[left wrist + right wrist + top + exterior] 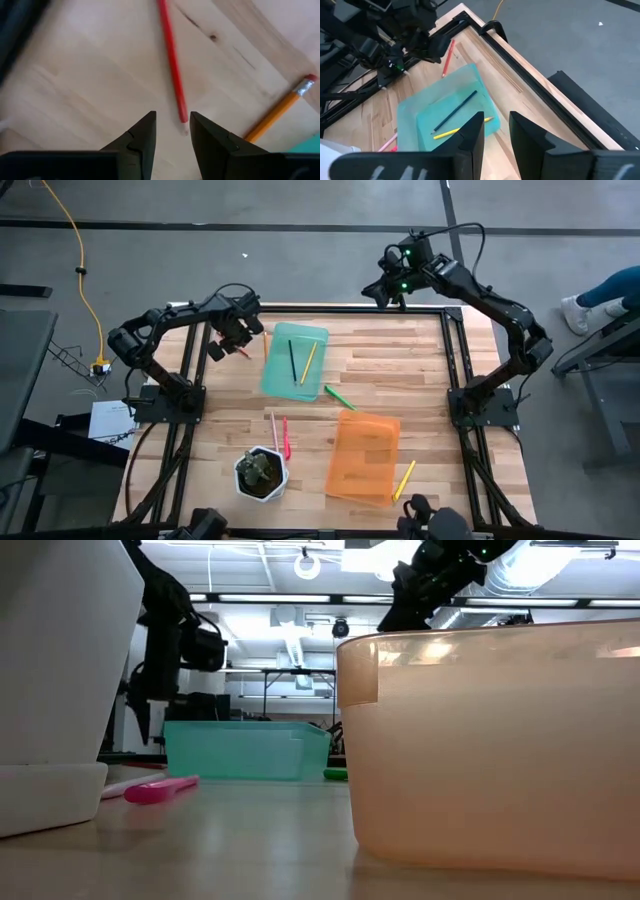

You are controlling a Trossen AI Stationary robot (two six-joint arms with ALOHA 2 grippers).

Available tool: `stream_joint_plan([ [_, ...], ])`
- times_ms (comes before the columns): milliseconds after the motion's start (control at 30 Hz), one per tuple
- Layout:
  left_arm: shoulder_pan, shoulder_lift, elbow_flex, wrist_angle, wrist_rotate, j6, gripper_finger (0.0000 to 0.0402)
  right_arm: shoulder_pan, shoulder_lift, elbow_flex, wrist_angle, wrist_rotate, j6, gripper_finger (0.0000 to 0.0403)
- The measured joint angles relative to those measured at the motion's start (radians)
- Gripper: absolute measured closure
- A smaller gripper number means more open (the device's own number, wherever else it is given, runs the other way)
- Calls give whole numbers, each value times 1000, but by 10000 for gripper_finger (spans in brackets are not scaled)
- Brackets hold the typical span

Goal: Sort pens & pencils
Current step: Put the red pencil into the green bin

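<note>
My left tool (pixel 172 131), narrowly parted, empty, hovers over the red pencil (pixel 171 55) near the desk (pixel 420 370) edge; right tool (pixel 496 131) likewise, raised.

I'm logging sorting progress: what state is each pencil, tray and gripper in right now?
Left gripper: open, over the red pencil's tip.
Right gripper: open, raised past the table's far edge.
Red pencil: loose on the table.
Orange pencil: loose, beside the green tray.
Green tray: holds a dark pencil and a yellow pencil.
Orange tray: empty.
Green pencil: on the table between trays.
</note>
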Motion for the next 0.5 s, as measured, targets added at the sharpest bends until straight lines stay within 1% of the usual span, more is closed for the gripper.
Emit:
stream_joint_plan([
  [133,0,0,-36,125,5,2,293,-1,0,0,0,0,-2,320],
  [200,0,0,-47,151,10,2,293,-1,0,0,0,0,-2,320],
  [400,0,0,-50,91,13,0,293,-1,0,0,-15,0,-8,320],
  [500,2,0,-50,87,11,-2,293,-1,0,0,-21,0,-9,320],
])
